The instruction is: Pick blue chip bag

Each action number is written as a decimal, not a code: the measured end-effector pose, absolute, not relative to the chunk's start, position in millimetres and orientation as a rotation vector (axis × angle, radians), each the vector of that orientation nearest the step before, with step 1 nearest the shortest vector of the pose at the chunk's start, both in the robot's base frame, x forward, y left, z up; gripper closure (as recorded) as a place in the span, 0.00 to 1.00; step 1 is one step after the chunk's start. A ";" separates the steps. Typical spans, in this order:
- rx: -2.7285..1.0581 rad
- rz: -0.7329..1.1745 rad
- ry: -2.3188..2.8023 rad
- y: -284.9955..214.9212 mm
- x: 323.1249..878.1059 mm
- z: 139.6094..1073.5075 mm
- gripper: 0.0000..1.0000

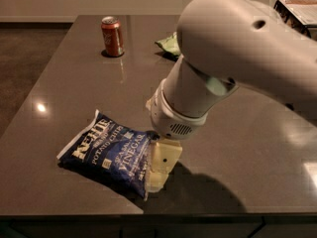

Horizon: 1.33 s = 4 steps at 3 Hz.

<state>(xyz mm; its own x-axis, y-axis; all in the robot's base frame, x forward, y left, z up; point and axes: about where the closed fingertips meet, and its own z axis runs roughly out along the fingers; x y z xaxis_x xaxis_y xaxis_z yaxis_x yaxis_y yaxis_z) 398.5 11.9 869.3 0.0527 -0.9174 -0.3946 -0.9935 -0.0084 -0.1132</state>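
Note:
The blue chip bag (pixel 110 152) lies flat on the dark table (pixel 74 88) near its front edge, white lettering facing up. My gripper (pixel 157 170) hangs from the big white arm and is down at the bag's right end, its cream finger touching or overlapping the bag's white right edge. The arm hides much of the gripper.
A red soda can (pixel 112 36) stands at the far left of the table. A light green chip bag (pixel 170 44) lies at the back, partly hidden by the arm. The table's front edge runs just below the blue bag. A rack shows at top right (pixel 297 9).

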 end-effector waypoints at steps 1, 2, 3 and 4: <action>-2.003 0.279 1.932 18.1 401.3 855.5 0.00; -2.038 0.278 1.938 24.0 400.1 844.2 0.00; -2.074 0.287 1.950 29.5 397.6 837.8 0.18; -2.080 0.309 1.965 30.8 398.1 839.4 0.41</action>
<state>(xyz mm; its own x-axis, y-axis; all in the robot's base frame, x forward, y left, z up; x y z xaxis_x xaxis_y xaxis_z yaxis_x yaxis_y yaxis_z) 398.1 30.8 839.4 0.0611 -0.9419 -0.3304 -0.9978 -0.0493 -0.0440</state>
